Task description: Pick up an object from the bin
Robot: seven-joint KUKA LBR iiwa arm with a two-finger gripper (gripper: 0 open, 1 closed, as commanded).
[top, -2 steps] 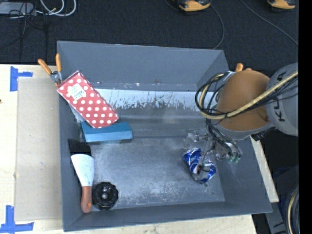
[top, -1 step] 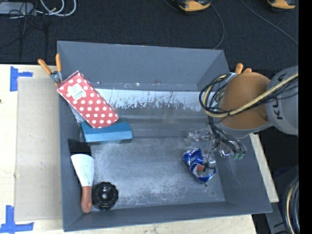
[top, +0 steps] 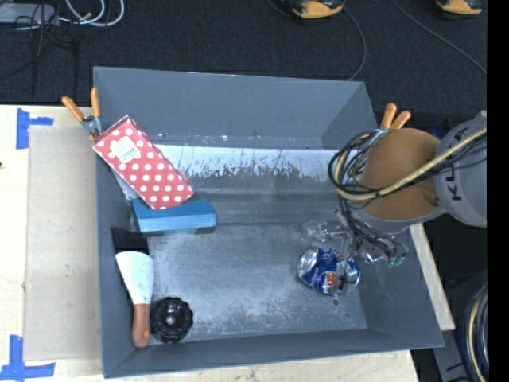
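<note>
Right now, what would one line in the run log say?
gripper: over crumpled blue can, right side | spotted red box, blue block, brush, black knob: left side

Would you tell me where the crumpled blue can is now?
The crumpled blue can lies on the right of the bin floor in the camera view, just under the pincer, far from the black knob at lower left.
</note>
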